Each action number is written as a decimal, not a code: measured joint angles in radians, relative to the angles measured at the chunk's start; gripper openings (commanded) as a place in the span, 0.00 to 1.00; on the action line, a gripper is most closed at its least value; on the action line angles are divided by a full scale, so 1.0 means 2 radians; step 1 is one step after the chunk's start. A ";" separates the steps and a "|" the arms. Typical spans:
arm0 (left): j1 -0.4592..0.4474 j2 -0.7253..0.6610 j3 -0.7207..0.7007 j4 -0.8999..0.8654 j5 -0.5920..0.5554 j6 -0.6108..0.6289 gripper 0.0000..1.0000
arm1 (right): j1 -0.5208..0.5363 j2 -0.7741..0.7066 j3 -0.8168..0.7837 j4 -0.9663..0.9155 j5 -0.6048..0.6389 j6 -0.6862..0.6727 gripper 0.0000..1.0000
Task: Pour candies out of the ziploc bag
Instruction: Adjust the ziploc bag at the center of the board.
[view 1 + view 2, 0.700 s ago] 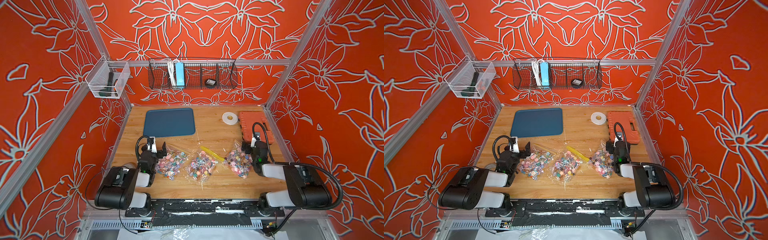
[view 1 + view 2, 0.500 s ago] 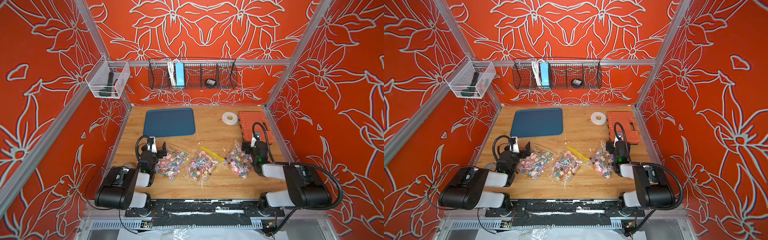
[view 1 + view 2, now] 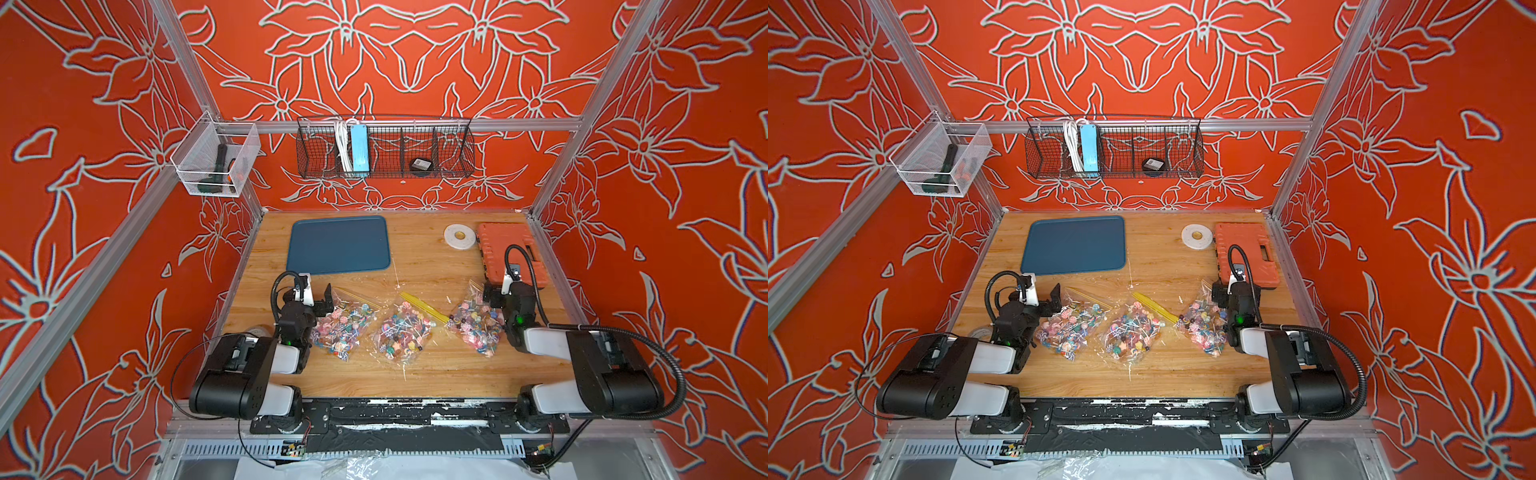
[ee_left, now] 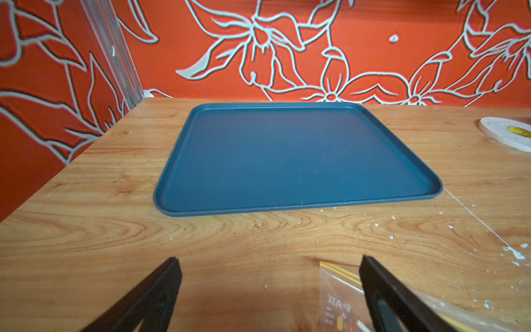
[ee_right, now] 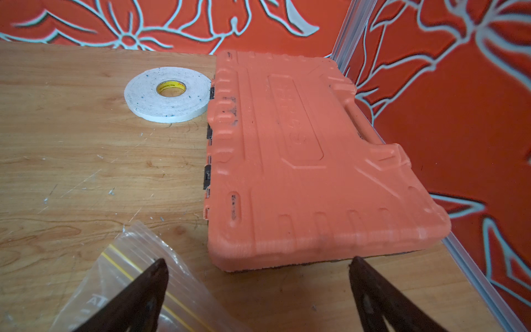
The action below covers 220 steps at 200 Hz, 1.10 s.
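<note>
The left gripper (image 4: pixel 270 260) is spread wide and holds nothing. One of its fingers (image 4: pixel 388 301) overlaps a corner of the left ziploc bag (image 3: pixel 343 322); I cannot tell whether it touches. Seen from above, with the back wall at 12 o'clock, that bag lies at 4 o'clock from the gripper and the blue tray (image 3: pixel 338 245) at 12.

The right gripper (image 5: pixel 258 260) is just as wide and empty, with one finger (image 5: pixel 140 299) over a corner of the right ziploc bag (image 3: pixel 478 324), which lies at 7 o'clock. The orange case (image 5: pixel 301 172) sits close ahead at 12 and the tape roll (image 5: pixel 169 95) at 11, touching the case.

The middle ziploc bag (image 3: pixel 401 332) lies between the other two. The candies (image 3: pixel 1067 328) fill all three bags on the table (image 3: pixel 415 374).
</note>
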 measured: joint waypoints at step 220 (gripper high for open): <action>-0.075 -0.165 0.274 -0.432 -0.124 -0.157 0.95 | 0.002 -0.276 0.207 -0.461 0.047 0.125 0.90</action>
